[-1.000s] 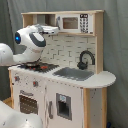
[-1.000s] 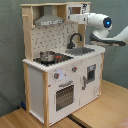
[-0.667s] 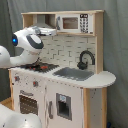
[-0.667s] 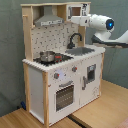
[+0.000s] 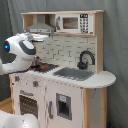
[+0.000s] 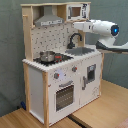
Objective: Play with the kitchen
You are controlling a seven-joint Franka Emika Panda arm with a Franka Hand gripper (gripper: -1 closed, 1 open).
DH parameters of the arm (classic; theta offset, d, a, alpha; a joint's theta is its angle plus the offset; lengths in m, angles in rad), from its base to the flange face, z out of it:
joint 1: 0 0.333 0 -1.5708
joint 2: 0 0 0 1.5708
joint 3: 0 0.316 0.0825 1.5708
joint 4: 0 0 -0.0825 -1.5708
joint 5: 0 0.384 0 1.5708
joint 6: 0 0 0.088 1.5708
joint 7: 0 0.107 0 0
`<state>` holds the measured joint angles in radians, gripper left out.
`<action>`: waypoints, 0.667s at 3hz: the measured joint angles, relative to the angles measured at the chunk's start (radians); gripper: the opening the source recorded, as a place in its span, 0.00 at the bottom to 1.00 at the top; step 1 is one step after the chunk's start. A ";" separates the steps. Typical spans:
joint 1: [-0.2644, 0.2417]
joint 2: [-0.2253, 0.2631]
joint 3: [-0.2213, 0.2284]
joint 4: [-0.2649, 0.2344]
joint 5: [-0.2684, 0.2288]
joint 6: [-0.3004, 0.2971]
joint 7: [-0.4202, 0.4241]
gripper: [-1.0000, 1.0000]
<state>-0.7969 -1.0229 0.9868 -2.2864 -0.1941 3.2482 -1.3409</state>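
Where the first exterior view looks on:
Kitchen: tall white and light-wood toy play kitchen (image 5: 75, 95), filling the middle and the first exterior view's right, backed by a grey curtain (image 5: 115, 40).
Top shelf: grey metal hood (image 5: 41, 26) beside a small white microwave with a dark window (image 5: 74, 23).
Counter: black curved faucet (image 5: 86, 59) behind a grey rectangular sink (image 5: 75, 74); dark stovetop (image 5: 46, 66) toward the first exterior view's left, partly hidden.
Front: oven door with slatted window (image 5: 29, 105), and a small dark-paned door (image 5: 63, 106) under the sink.
Arm: white rounded robot arm with a blue light (image 5: 19, 51), in front of the stove side, at hood height.
Gripper: pointing toward the first exterior view's right, just under the hood; opening and hold cannot be told.

Where the second exterior view looks on:
Kitchen: standing on a light-wood table (image 6: 107, 107), corner turned toward the camera.
Stove: small silver pot (image 6: 47, 56) sitting on the stovetop, round knobs (image 6: 57, 76) on the front panel below.
Sink side: faucet and sink toward the second exterior view's right.
Arm: stretched in from the second exterior view's right, level with the top of the faucet.
Gripper: grey tool end (image 6: 80, 26) on the stove side, away from the faucet; whether touching, spread or closed cannot be told, nothing seen held.
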 joint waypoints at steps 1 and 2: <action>0.065 -0.057 0.003 -0.041 0.000 -0.013 0.044 1.00; 0.126 -0.125 0.018 -0.081 0.000 -0.023 0.096 1.00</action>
<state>-0.6709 -1.1483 1.0043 -2.3671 -0.1941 3.2248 -1.2447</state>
